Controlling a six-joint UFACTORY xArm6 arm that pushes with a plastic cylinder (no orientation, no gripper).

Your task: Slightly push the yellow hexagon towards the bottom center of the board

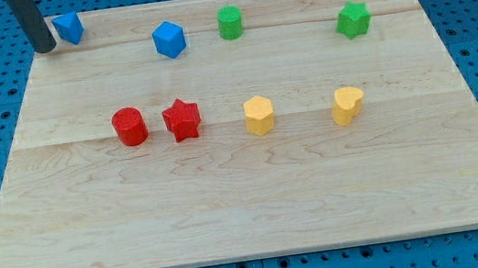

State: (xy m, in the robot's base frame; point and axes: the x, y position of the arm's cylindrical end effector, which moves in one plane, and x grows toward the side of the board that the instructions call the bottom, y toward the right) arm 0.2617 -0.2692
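Resting at the view's top left corner of the wooden board (pixel 249 207), my tip (pixel 46 49) is touching down just to the view's left of a small blue block (pixel 69 28), whose shape I cannot make out; whether the two are touching I cannot tell. Being a bare rod, the tool is gripping nothing. The yellow hexagon (pixel 259 115) is sitting well away from my tip, toward the view's right and bottom, near the middle of the board. Between it and my tip, the red star (pixel 182 118) and the red cylinder (pixel 130 127) are standing side by side, the star being the nearer one to the hexagon. Farther to the view's right of the hexagon, a second yellow block (pixel 347 105), somewhat heart-shaped, is lying farthest from my tip in that row. Along the top, moving rightward from my tip, a blue cube (pixel 169 39), a green cylinder (pixel 230 22) and a green star (pixel 353 19) are sitting apart from one another.
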